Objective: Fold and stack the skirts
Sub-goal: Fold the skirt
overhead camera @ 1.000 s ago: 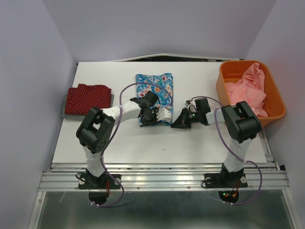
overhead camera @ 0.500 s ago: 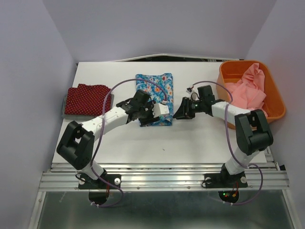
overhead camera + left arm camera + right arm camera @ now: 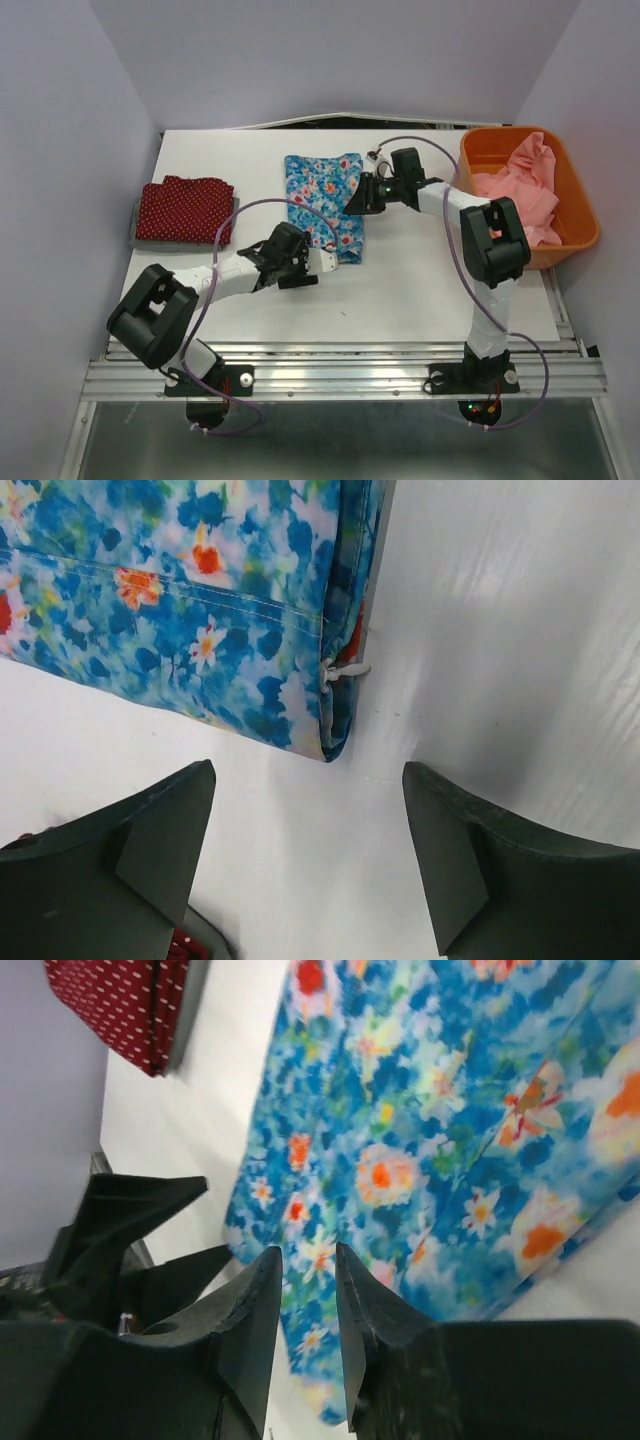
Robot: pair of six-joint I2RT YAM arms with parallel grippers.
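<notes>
Your left end effector point(image 3: 305, 775), spread wide and empty, has the folded blue flower-print cloth skirt point(image 3: 190, 590) just ahead, its corner centred.

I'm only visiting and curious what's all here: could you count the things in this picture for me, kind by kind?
Folded skirts: 2 (bright blue flowered cloth skirt, dark red white-dotted cloth skirt)
Plain grey tray beneath the red one: 1
Crumpled pink cloth heap: 1
Orange plastic tub: 1
Black-and-white robot arms: 2 (left arm, right arm)
Total: 7
</notes>
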